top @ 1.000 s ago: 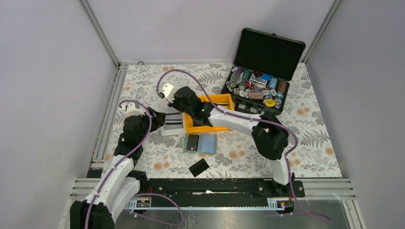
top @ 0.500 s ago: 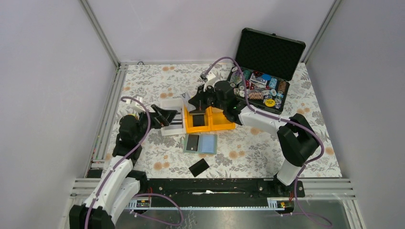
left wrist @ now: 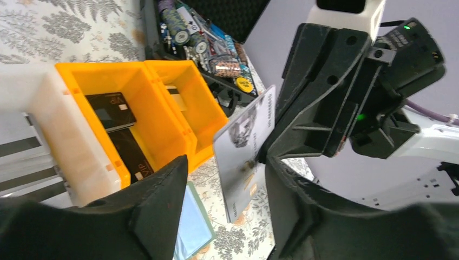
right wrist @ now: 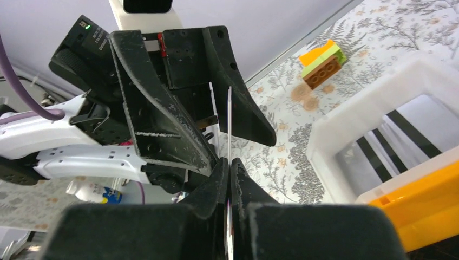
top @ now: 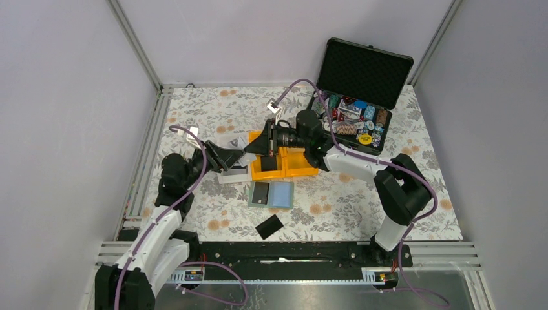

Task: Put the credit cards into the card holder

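Right gripper (right wrist: pixel 229 168): swung rightward, clenched on a silver credit card (left wrist: pixel 243 157).
Left gripper (left wrist: pixel 224 162): rose to meet it, jaws spread around the card.
Card holder (top: pixel 271 194): lay open, well apart.
Silver credit card: mid-air; handover seemingly begun.

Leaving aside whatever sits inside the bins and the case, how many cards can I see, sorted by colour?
black cards: 2 (one loose on the table, one on the open card holder)
silvery card: 1, pinched in the right end effector
Total: 3
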Controlling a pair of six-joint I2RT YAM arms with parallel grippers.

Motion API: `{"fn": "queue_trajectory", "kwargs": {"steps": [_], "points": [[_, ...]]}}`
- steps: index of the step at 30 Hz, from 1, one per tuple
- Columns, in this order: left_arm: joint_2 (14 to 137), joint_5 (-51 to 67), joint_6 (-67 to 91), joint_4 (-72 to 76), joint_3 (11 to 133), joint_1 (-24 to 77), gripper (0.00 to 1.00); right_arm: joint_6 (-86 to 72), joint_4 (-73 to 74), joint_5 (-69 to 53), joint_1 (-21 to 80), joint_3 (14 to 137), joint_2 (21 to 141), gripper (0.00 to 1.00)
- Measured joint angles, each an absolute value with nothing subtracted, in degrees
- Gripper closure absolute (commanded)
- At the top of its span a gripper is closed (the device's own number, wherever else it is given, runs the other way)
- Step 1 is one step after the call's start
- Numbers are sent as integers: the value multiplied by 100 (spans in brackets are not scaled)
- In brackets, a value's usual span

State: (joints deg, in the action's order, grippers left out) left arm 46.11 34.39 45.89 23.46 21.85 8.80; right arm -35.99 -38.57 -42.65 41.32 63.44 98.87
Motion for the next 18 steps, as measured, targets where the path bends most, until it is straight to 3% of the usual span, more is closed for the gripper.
{"fn": "queue_trajectory", "kwargs": {"steps": [9,13,18], "points": [[4261,3682,4790,2561,2171,871,100,-3769,-3977,-4615,4093,6300,9845,97],[4115,3782,4825,2620,2171,871,100,-3822,-3975,-4713,4080,6300,9762,84],[3990,3905,4847,2768,2145,878,100,-3929,-4014,-4790,4042,6298,9721,57]]}}
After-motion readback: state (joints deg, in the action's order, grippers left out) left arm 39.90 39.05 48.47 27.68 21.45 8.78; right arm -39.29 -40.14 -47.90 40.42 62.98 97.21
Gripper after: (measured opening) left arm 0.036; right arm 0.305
